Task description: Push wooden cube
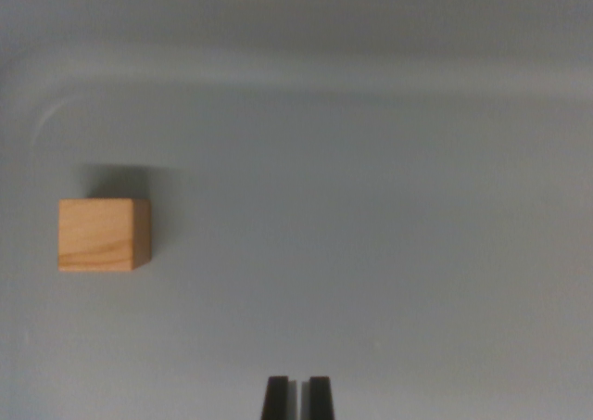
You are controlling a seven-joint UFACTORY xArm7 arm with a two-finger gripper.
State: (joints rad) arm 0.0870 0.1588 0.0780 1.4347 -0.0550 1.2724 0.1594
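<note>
Cube sits square-on, no long axis; end effector nearly clenched, empty.

Wooden cube on grey tray, hand nearly closed, apart

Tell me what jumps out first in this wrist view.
The small light-brown wooden cube stands alone at the wrist view's left on the plain grey surface, casting a soft shadow behind it. At the bottom edge, the two black fingers sit nearly together, well apart from the cube and to its right.
</note>
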